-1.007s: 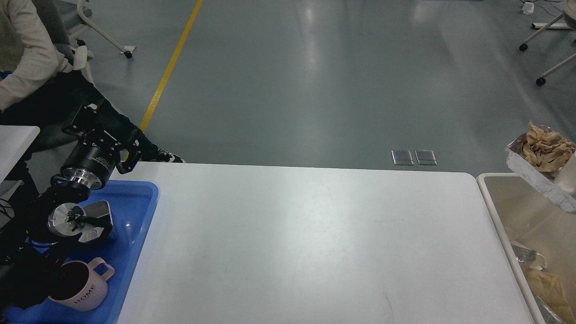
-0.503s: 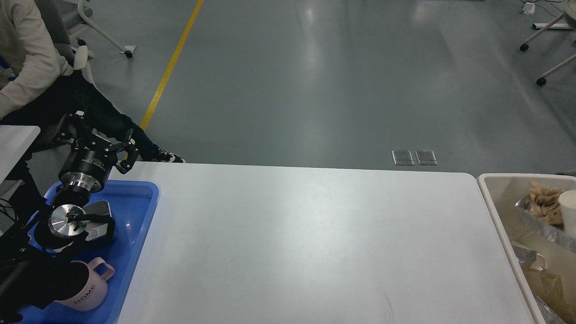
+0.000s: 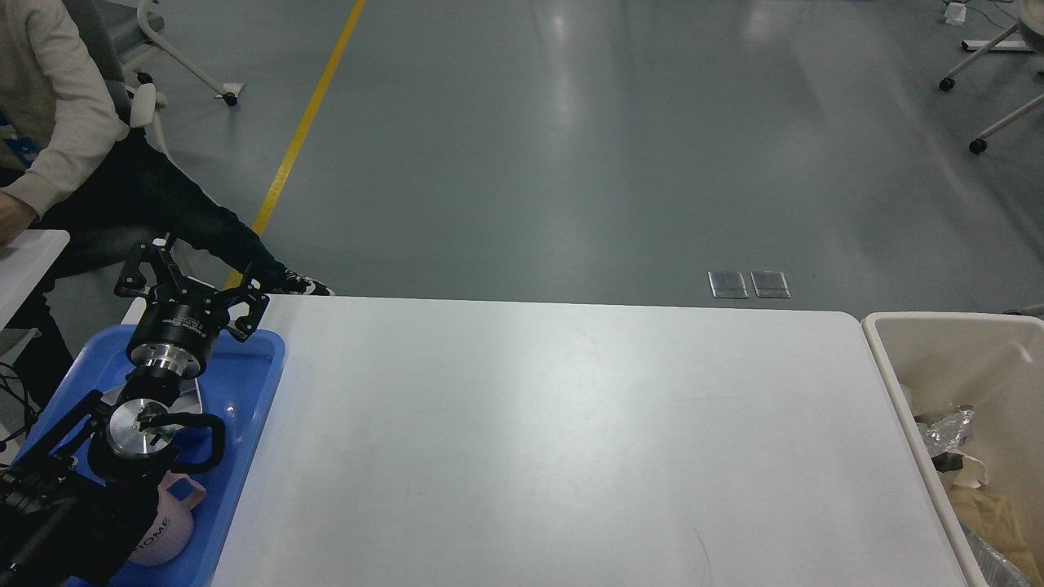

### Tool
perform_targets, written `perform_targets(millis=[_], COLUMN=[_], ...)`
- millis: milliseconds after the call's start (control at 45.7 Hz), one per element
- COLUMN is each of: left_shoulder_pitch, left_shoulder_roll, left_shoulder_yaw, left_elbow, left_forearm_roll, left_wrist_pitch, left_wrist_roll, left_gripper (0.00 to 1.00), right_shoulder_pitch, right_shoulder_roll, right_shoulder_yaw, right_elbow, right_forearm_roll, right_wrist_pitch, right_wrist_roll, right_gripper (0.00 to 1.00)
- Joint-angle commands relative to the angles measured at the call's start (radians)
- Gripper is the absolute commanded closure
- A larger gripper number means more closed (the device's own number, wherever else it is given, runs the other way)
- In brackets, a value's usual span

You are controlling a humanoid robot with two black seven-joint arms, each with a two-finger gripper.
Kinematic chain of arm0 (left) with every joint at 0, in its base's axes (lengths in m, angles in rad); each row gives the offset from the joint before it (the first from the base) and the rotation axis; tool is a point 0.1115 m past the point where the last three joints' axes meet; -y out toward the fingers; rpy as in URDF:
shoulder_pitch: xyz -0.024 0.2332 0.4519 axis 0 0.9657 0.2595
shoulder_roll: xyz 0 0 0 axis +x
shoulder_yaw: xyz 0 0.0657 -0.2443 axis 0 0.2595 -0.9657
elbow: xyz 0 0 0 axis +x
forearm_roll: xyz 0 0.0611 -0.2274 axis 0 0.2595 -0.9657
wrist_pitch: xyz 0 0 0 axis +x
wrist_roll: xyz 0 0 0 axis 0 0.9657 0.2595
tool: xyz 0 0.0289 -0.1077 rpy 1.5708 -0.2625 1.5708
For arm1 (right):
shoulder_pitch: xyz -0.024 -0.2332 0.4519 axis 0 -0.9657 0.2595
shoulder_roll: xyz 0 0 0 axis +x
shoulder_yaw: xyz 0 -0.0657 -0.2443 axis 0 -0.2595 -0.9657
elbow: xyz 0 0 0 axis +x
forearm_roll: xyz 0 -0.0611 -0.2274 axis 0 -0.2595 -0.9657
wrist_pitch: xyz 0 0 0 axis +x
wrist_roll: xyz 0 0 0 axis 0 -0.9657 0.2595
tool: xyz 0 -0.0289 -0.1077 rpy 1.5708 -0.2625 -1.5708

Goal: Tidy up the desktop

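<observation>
The worktop (image 3: 571, 440), the white surface to be tidied, fills the middle and lower frame, its long axis running left to right, and no loose item is seen on it. It lies to the right of the left end effector (image 3: 192, 287), which hangs over the far end of the blue tray (image 3: 265, 383) at the lower left of the frame. The two fingers are seen spread wide with nothing held between them. The right end effector is not in view, so its state cannot be told; the left arm is the only one seen near the worktop.

In the tray a pink mug (image 3: 167, 526) stands at the near end, partly hidden by the arm; a pale object beneath the wrist may also lie there, though it is too covered to name. At the right edge of the frame the beige bin (image 3: 885, 359) holds crumpled foil and brown paper. The tidying is judged all but finished.
</observation>
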Motion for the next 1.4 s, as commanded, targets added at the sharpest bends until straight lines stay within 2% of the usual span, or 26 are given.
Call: perform_targets(millis=[0, 88, 219, 482, 679, 788, 963, 1182, 1379], left_shoulder_pitch=[0.015, 0.018, 0.025, 0.039, 0.068, 0.09, 0.114, 0.153, 0.16], left_shoulder_roll=[-0.013, -0.016, -0.016, -0.016, -0.018, -0.033, -0.033, -0.042, -0.05], left_shoulder_yaw=[0.0, -0.01, -0.019, -0.02, -0.052, -0.088, -0.115, -0.14, -0.217], left_elbow=[0.0, 0.0, -0.001, -0.001, -0.011, -0.014, -0.015, -0.046, -0.047], left_forearm_roll=[-0.002, -0.003, -0.003, -0.003, -0.005, -0.008, -0.009, -0.009, -0.009], left_wrist_pitch=[-0.011, -0.011, -0.011, -0.012, -0.032, -0.049, -0.057, -0.133, -0.141], left_wrist_roll=[0.0, 0.0, 0.0, 0.0, 0.002, 0.002, 0.0, 0.002, 0.002], left_gripper=[0.04, 0.04, 0.04, 0.04, 0.04, 0.04, 0.04, 0.04, 0.04], right_shoulder_pitch=[0.066, 0.092, 0.13, 0.222, 0.25, 0.246, 0.206, 0.161, 0.074], right_shoulder_roll=[0.078, 0.101, 0.144, 0.249, 0.346, 0.397, 0.424, 0.437, 0.44], right_shoulder_yaw=[0.046, 0.164, 0.319, 0.408, 0.699, 0.716, 0.718, 0.718, 0.724], right_elbow=[0.004, 0.004, 0.005, 0.013, 0.077, 0.148, 0.263, 0.3, 0.349], right_forearm_roll=[0.14, 0.295, 0.396, 0.408, 0.45, 0.454, 0.454, 0.456, 0.464], right_wrist_pitch=[-0.003, -0.005, -0.001, 0.002, 0.066, 0.084, 0.195, 0.206, 0.207], right_wrist_roll=[0.005, 0.034, 0.112, 0.123, 0.113, 0.113, 0.113, 0.113, 0.112], right_gripper=[0.0, 0.0, 0.0, 0.0, 0.0, 0.0, 0.0, 0.0, 0.0])
